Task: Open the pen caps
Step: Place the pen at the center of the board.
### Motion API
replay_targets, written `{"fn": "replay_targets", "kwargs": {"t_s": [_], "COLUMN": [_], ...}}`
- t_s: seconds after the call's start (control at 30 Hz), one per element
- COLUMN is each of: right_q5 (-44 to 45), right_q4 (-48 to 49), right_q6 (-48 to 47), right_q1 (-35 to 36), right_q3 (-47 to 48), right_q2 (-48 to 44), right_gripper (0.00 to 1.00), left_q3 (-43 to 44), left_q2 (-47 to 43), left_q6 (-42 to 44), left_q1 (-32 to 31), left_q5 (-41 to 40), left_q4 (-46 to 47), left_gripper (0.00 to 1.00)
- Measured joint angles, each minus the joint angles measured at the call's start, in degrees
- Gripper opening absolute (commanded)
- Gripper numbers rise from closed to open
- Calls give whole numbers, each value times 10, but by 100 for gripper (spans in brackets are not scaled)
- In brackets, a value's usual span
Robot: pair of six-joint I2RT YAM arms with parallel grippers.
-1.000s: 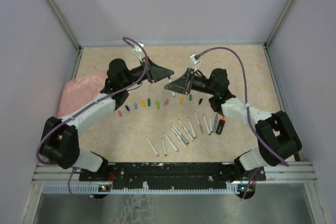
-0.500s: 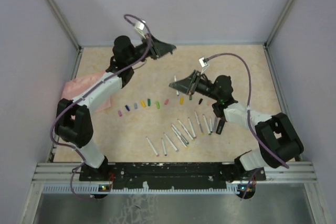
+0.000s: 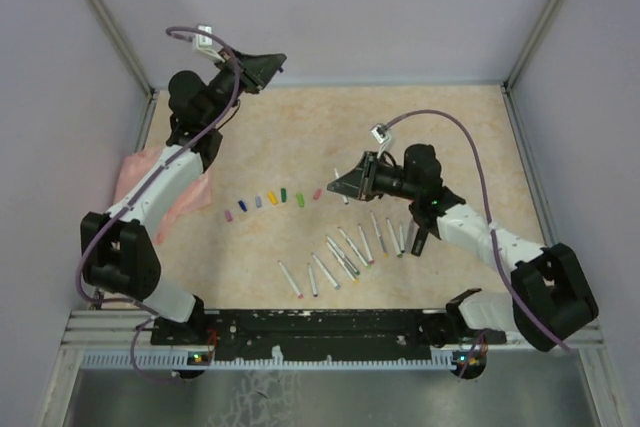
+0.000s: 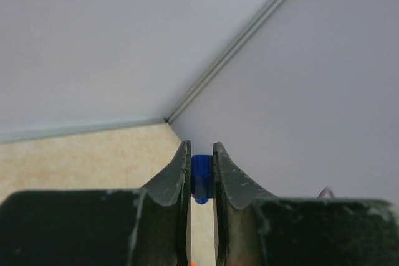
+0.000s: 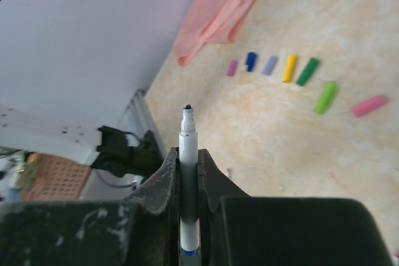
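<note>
By the back wall (image 3: 400, 7), left hand (image 4: 201, 154) pinching blue cap (image 4: 200, 180), right hand (image 5: 187, 157) clamping pen (image 5: 187, 132) over table (image 3: 455, 127)

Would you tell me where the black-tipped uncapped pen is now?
In the right wrist view the pen is clamped in the right tool, raised over the table off the left end of the caps.
</note>
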Motion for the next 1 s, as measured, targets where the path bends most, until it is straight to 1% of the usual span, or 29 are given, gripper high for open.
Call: {"fn": "replay_targets", "kwargs": {"t_s": [0.1,0.2,0.27,0.4,0.6,0.73,0.83,1.0], "right_q5": [68,137,189,297,415,446,482,542], "right_q4": [-130,-221,-278,-375,-494,-539,-573,-610], "right_q6": [-92,-154,-180,-203,-193,-170,-141,-86], "right_q1": [-4,-11,-17,-35,-76,-123,-136,-137], "right_q3": [25,30,29,9,-24,-49,-64,-70], "right_q2": [-48,-93,-120,-179,-237,-241,-241,-233], "right_gripper": [0,0,0,0,0,0,0,0], "left_q3": [-72,-155,-209,-280,-349,-386,-396,-398], "left_q2": [-36,-71,-92,-120,-155,-164,-168,-182], "left_q6": [-3,-12,-19,-32,-59,-79,-84,-91], "left_q1": [3,8,12,12,12,12,12,12], "left_q5": [32,61,79,109,153,174,184,194], "left_q4": [5,13,15,14,24,31,30,27], "left_gripper": [0,0,0,0,0,0,0,0]}}
